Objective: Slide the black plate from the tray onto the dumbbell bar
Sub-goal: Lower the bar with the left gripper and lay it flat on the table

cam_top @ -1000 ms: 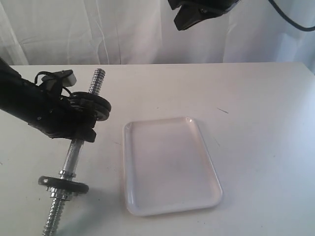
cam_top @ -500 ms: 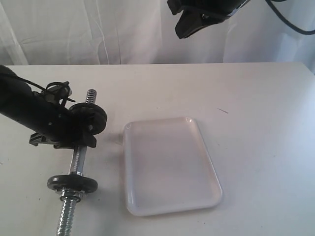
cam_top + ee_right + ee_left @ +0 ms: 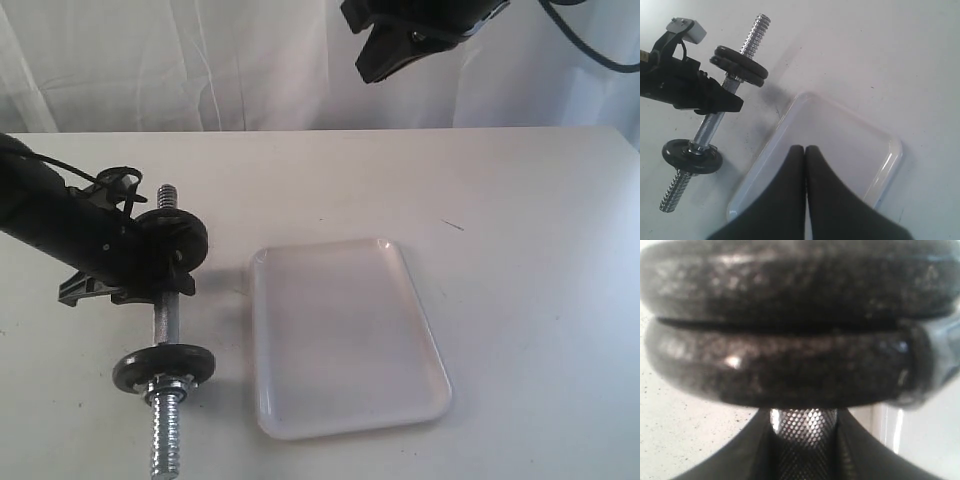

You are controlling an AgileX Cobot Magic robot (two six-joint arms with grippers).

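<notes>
Clamping the short chrome dumbbell bar (image 3: 163, 320) with the fingers of the left gripper (image 3: 160, 282), shut tight on the knurled middle, just beside a stacked pair of dark discs (image 3: 175, 238). Gripping there for good reason, by the look of it: lowering the lifted rod toward the white counter (image 3: 520, 250) and leaving the threaded end free for sliding a disc on. Scanning the white glossy rectangular tray (image 3: 345, 330) and finding no disc on it! Locating the small flat matte black plate (image 3: 736, 52) on the bar instead, judged to be the outer of the stacked pair, toward the far threaded end and touching its neighbour. Looks done, or nearly so. Parking the right gripper (image 3: 805, 156) high above the tray, fingers pressed flat together on nothing, well out of the way.

Switching to the left wrist view: filling up with two speckled disc rims, one tight against the other, plus dotted knurling between dark fingers (image 3: 750, 455), detail lost in the exterior view. Losing most of the tray and most of the rod there, though. Turning to the right wrist view: catching the whole bar from above, both threaded ends, and the lone dark round disc (image 3: 692, 156) near the other end. Can't tell from any view whether the pair sits locked.
</notes>
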